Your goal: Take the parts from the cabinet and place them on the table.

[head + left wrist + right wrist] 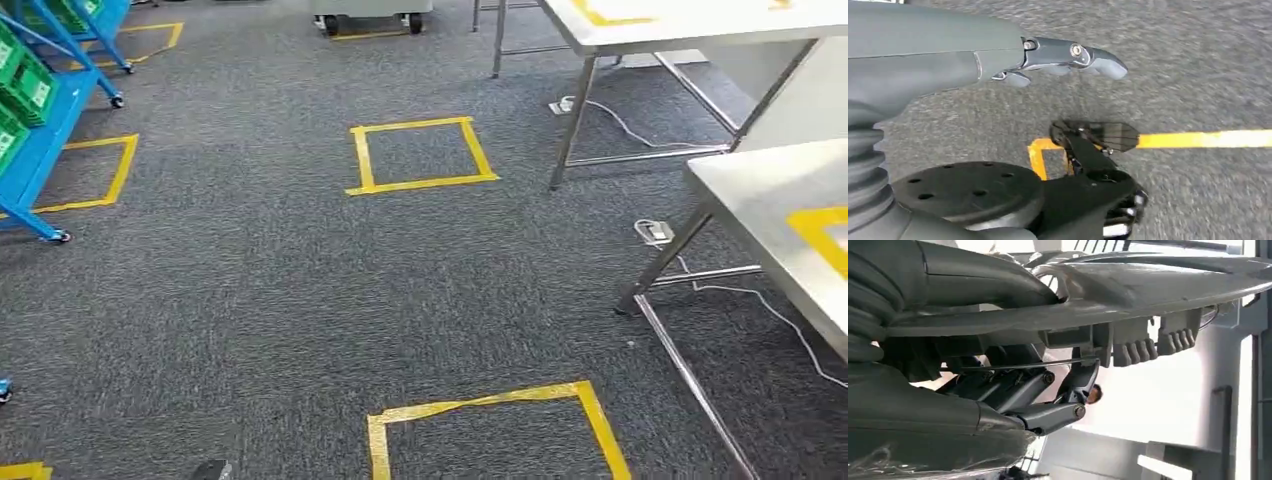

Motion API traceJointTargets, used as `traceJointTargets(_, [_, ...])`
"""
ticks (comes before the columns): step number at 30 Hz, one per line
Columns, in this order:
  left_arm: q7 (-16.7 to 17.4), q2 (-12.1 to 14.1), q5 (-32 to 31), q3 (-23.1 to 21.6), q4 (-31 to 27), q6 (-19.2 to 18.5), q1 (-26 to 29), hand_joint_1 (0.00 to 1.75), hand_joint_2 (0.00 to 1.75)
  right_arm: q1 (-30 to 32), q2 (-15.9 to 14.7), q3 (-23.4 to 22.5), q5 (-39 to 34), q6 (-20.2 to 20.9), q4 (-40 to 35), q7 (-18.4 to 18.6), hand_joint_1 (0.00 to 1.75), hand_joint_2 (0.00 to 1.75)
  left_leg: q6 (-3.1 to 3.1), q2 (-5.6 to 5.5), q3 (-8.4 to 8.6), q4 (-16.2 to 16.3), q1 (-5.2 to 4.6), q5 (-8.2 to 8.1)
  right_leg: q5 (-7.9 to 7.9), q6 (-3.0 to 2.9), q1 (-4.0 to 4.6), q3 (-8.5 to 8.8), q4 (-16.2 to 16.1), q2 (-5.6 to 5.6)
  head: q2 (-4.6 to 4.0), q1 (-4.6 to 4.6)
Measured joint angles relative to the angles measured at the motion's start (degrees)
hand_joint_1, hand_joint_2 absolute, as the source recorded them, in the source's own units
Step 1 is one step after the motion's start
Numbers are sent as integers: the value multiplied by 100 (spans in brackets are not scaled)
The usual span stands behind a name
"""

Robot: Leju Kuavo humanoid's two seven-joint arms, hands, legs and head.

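In the right wrist view my right hand [1043, 410] grips a large grey moulded part [1128, 305] with ribbed clips along one edge; its thumb lies on one side and the dark fingers on the other. My left hand [1058, 55] hangs over the carpet with its fingers stretched out and nothing in it. The blue cabinet [45, 120] with green bins [28, 85] stands at the far left of the head view. A steel table [760, 200] with a yellow tape mark [820, 228] stands at the right.
A second steel table [690, 20] stands further back on the right. Yellow tape squares [420, 155] mark the grey carpet, one close in front [500, 425]. White cables [640, 130] and a floor socket [655, 232] lie by the table legs.
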Motion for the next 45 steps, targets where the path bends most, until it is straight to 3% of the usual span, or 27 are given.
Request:
traceJointTargets(2, [-153, 0, -156, -11, 0, -50, 30, 0, 175, 12, 7, 2, 140, -120, 2, 0, 175, 175, 37, -44, -458, 833, -6, -246, -5, -25, 33, -3, 1, 130, 0, -2])
traceJointTargets(3, [-258, 0, -241, -42, 0, -72, 51, 0, 175, 17, 7, 7, 340, -179, 7, -9, 175, 175, 69, -50, -509, 860, -11, -151, -4, -27, 45, 2, 1, 210, 0, 0])
traceJointTargets(6, [-278, 11, -118, -61, 0, 67, 61, 0, 175, 86, -35, -2, 2097, -491, 52, -224, 175, 175, 178, -214, -31, -354, -47, 685, -3, -27, 47, 22, 1, 465, 0, 0])
traceJointTargets(7, [-122, 26, -57, -50, -2, 178, 55, 0, 175, 108, -80, -26, 2801, -535, 100, -312, 175, 175, 207, -538, 152, -768, -45, 842, 1, -20, 30, 7, 0, 527, 0, 0])
traceJointTargets(8, [-6, 33, -15, -37, 0, 245, 58, 0, 175, 105, -124, -50, 3251, -540, 159, -371, 175, 175, 227, -666, 203, -931, -3, 792, -3, 5, 61, -19, 37, 601, 0, 9])
traceJointTargets(9, [114, 41, -2, -15, 0, 284, 53, 0, 175, 122, -147, -79, 3627, -535, 228, -434, 175, 175, 176, -587, 210, -937, -28, 777, 20, 40, 24, -57, 18, 655, 0, 0])
traceJointTargets(11, [225, 65, -78, -7, 0, 241, 62, 0, 175, 126, -216, -229, 4330, -600, 371, -723, 175, 175, 214, -484, 213, -950, -70, 790, 75, 138, -28, -83, -49, 807, 0, -2])
traceJointTargets(12, [219, 70, -111, -4, -2, 221, 57, 0, 175, 128, -262, -265, 4624, -706, 429, -842, 175, 175, 255, -389, 239, -1047, -29, 845, 72, 159, -28, -139, -29, 790, 0, 4])
traceJointTargets(13, [188, 77, -138, -4, -2, 208, 49, 0, 175, 135, -303, -282, 4927, -886, 520, -950, 175, 175, 280, -310, 266, -1081, -37, 856, -9, 160, 25, -170, 76, 355, 0, 20])
traceJointTargets(14, [140, 76, -140, -4, -2, 199, 62, 0, 175, 96, -352, -293, 5193, -1015, 592, -1022, 175, 175, 302, -236, 277, -1084, -41, 850, -194, 181, 42, -293, 347, 126, 0, 33])
traceJointTargets(16, [52, 70, -160, -4, -2, 201, 76, 0, 175, 61, -429, -304, 6041, -1323, 730, -1163, 175, 175, 328, -50, 294, -1083, -54, 831, -632, 225, 34, -690, 1241, -15, 0, 24])
traceJointTargets(18, [-22, 79, -219, -4, -2, 206, 75, 0, 175, 117, -538, -343, 7017, -1574, 905, -1198, 175, 175, 323, 108, 304, -1082, -51, 815, -725, 273, 23, -878, 1685, -40, 0, 31])
traceJointTargets(21, [-133, 76, -264, -7, -2, 101, 71, 0, 175, 206, -740, -372, 7859, -1770, 1230, -1130, 175, 175, 265, 308, 369, -1080, -22, 762, -142, 331, -3, -183, 518, -179, 0, 30])
traceJointTargets(22, [-140, 83, -304, -11, -2, 39, 70, 0, 175, 218, -794, -380, 8000, -1726, 1362, -1191, 175, 175, 221, 362, 418, -1062, -45, 731, -26, 365, -6, 125, 11, -457, 0, 33])
traceJointTargets(23, [-133, 125, -358, -22, -2, -35, 73, 0, 175, 205, -835, -387, 8167, -1581, 1562, -1289, 175, 175, 180, 411, 434, -1049, -80, 688, -69, 305, 16, 173, -57, -566, 0, 18])
traceJointTargets(24, [-120, 116, -402, -31, -2, -88, 74, 0, 175, 214, -892, -393, 8330, -1426, 1690, -1350, 175, 175, 162, 462, 454, -1044, -84, 678, -62, 213, 24, 177, -55, -450, 0, -7])
traceJointTargets(27, [6, 116, -461, -65, -2, -175, 28, 0, 175, 227, -1088, -424, 8829, -982, 2091, -1477, 175, 175, 85, 647, 493, -1049, -73, 650, -42, 96, 29, 116, -44, -247, 0, -15])
traceJointTargets(29, [53, 114, -503, -70, -2, -188, 18, 0, 175, 206, -1209, -433, 9124, -780, 2273, -1609, 175, 175, 23, 126, 352, -708, -26, 372, -3, 19, 5, 111, -65, -137, 0, -35])
traceJointTargets(31, [121, 114, -516, -72, -2, -197, 26, 0, 175, 183, -1259, -382, 9432, -632, 2424, -1759, 175, 175, 27, -37, -116, 266, -22, -109, 12, -13, 8, 75, -64, -13, 0, -33])
traceJointTargets(33, [145, 111, -529, -72, -2, -199, 26, 0, 175, 184, -1263, -347, 9565, -577, 2483, -1786, 175, 175, 33, -51, -383, 765, -23, -267, 18, -20, 12, 57, -64, 85, 0, -26])
traceJointTargets(35, [166, 122, -633, -94, -2, -190, 34, 0, 175, 187, -1279, -352, 9584, -466, 2498, -1823, 175, 175, 50, -52, -437, 780, -17, -92, 26, -16, 12, 54, -64, 228, 0, -33])
traceJointTargets(37, [169, 162, -706, -151, -2, -181, 22, 0, 175, 321, -1266, -376, 9506, -278, 2418, -1829, 175, 175, 81, -127, -67, -62, -3, 464, 38, 7, 8, 65, -64, 364, 0, -30])
traceJointTargets(38, [169, 171, -728, -173, -2, -181, 17, 0, 175, 401, -1257, -378, 9445, -221, 2372, -1829, 175, 175, 86, -328, 166, -553, 19, 680, 45, 30, 1, 64, -64, 407, 0, -26])
traceJointTargets(39, [169, 177, -730, -177, -2, -181, 19, 0, 175, 441, -1255, -385, 9411, -183, 2328, -1832, 175, 175, 86, -701, 313, -900, 47, 703, 49, 74, 30, 21, -37, 472, 0, -28])
traceJointTargets(43, [177, 190, -730, -210, -2, -181, 15, 0, 175, 605, -1237, -420, 9392, -150, 2264, -1845, 175, 175, 180, -410, 325, -966, 26, 723, 156, 240, -29, -91, -134, 760, 0, -28])
traceJointTargets(44, [177, 206, -732, -212, -2, -181, 3, 0, 175, 623, -1233, -424, 9374, -164, 2267, -1856, 175, 175, 238, -298, 333, -1010, 51, 761, 133, 238, -32, -113, -76, 601, 0, -19])
traceJointTargets(45, [177, 208, -736, -214, -2, -179, -2, 0, 175, 628, -1242, -417, 9335, -190, 2267, -1858, 175, 175, 267, -226, 334, -1017, 43, 762, -34, 240, 17, -205, 126, 225, 0, 9])
